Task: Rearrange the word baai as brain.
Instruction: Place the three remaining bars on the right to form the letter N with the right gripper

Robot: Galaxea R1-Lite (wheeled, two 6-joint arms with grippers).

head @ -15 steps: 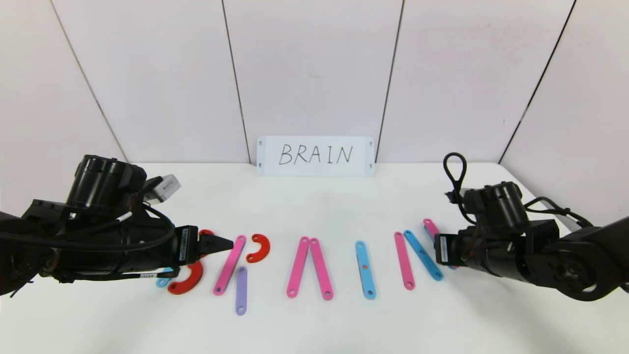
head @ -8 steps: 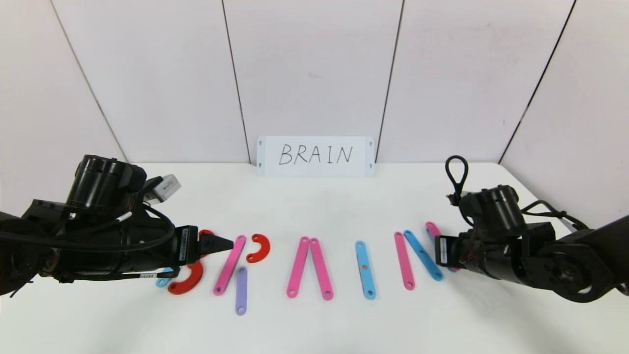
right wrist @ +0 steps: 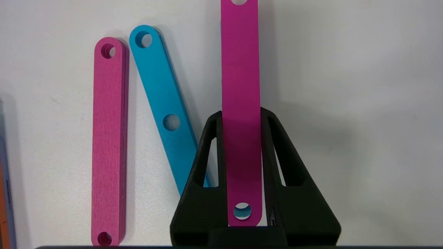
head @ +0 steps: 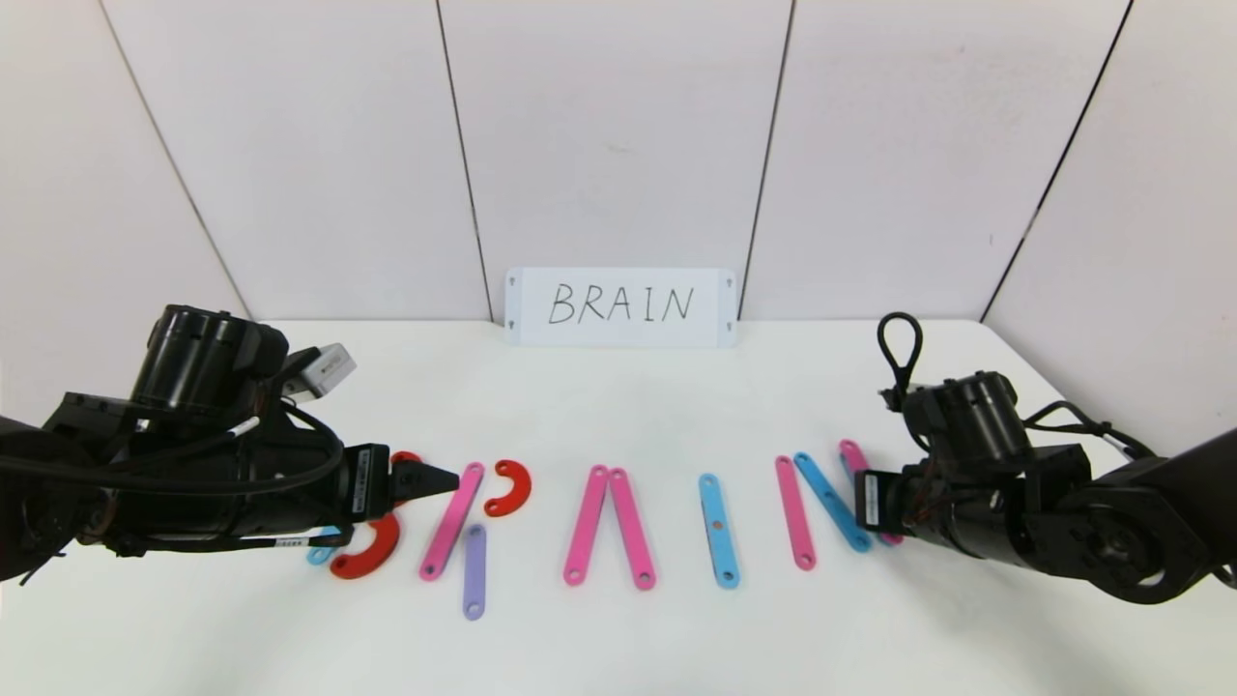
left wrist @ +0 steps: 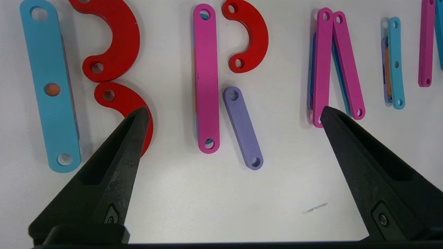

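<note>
The word lies in a row across the white table [head: 618, 416]. B is a light-blue strip [left wrist: 52, 86] with two red arcs [left wrist: 114, 38]. R is a pink strip [left wrist: 206, 79], a red arc [left wrist: 254, 34] and a purple strip [left wrist: 242, 128]. Two pink strips [head: 609, 522] form the A and a light-blue strip [head: 719, 532] the I. At the right lie a pink strip [right wrist: 108, 138] and a slanted blue strip [right wrist: 162, 100]. My right gripper [right wrist: 240, 116] is shut on another pink strip [right wrist: 240, 86] just right of them. My left gripper [left wrist: 233, 110] hangs open and empty over B and R.
A white card [head: 620, 306] with handwritten "BRAIN" leans against the back wall. Pale wall panels close the table at the back and sides. Bare table lies in front of the letters and between them and the card.
My right arm has drawn slightly back toward the table's near edge with the pink strip in its grip. The left arm has not moved.
</note>
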